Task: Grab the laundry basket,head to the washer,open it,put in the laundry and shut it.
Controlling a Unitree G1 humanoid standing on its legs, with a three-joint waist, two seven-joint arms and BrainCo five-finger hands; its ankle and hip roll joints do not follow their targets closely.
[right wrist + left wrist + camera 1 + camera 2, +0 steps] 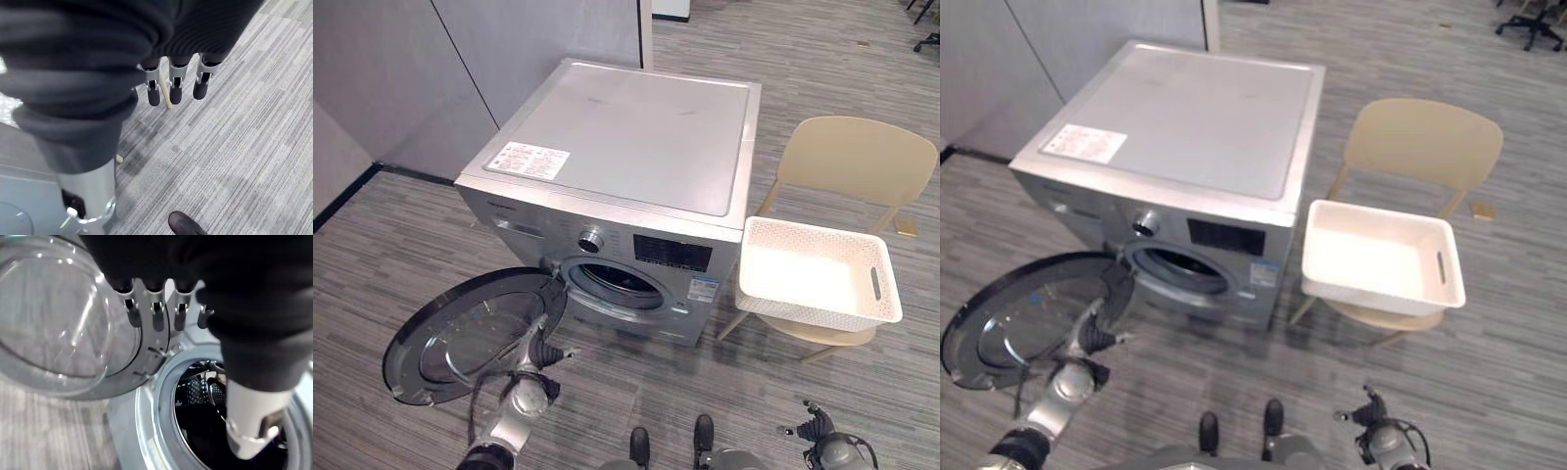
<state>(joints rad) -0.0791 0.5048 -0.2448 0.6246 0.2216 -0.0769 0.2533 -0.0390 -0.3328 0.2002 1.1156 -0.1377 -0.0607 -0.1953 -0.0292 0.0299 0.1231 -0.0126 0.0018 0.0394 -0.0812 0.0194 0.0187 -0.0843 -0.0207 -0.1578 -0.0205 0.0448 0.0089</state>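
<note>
The washer (617, 186) stands square on the floor (685, 382), front toward the robot, its round door (470, 333) swung fully out to the left so the drum mouth (617, 284) is clear for loading. Just to its right a tan chair (857, 162) carries the basket (876, 318) on its seat, raised to about drum height, near the opening and handy for a reach. The white basket looks empty from above; whether laundry already lies in the dark drum cannot be told, so either loading is done or none shows. The left hand (546, 351) sits at the door's inner edge near the hinge side, fingers (155, 316) straight and spread clear of the rim, gripping nothing, which suits pushing the door rather than pulling it. The right hand (176, 78) hangs low over bare floor at the robot's right side, its fingers loose and holding nothing, idle. Judging by this, shutting the door looks like the step in hand.
</note>
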